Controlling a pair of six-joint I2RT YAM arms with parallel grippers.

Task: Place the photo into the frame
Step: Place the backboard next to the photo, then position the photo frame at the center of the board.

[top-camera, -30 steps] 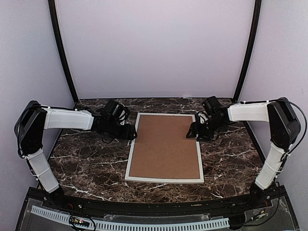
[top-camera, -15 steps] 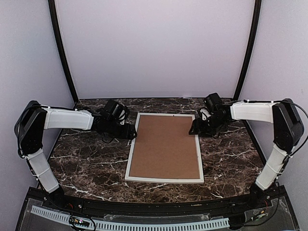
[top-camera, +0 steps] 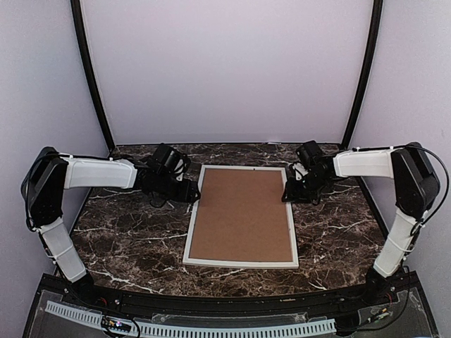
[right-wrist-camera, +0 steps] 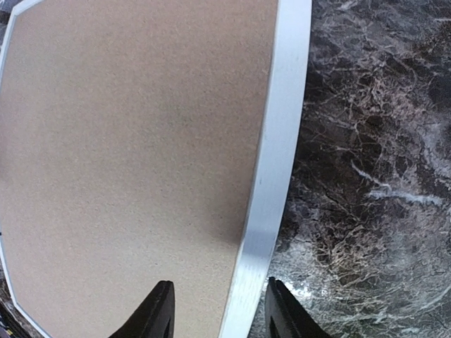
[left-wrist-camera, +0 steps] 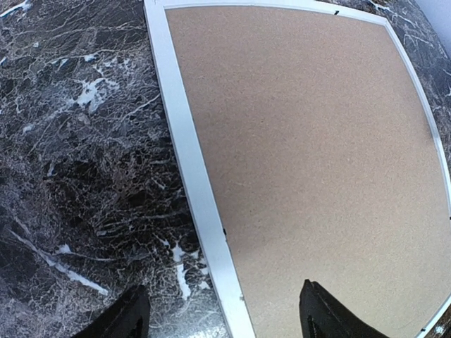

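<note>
Basically, frame (top-camera: 239, 263) lies flat, back up, mid-table on the dark marble table (top-camera: 127, 239), with a brown backing board (top-camera: 241, 215) filling it. Left gripper (top-camera: 196, 196) is at the left rail, jaws wide apart astride the white border. Right gripper (top-camera: 287, 194) is at the right rail, jaws also apart, 1 finger over the board, 1 outside it. 2 black poles (top-camera: 91, 77) stand behind.

Dark marble table (top-camera: 127, 239); white-bordered frame (top-camera: 239, 263) flat at centre, brown backing board (top-camera: 242, 215) inside.

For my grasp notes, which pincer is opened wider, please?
The left pincer: its fingers stand far apart across the frame's border; the right pincer's sit close beside it.
</note>
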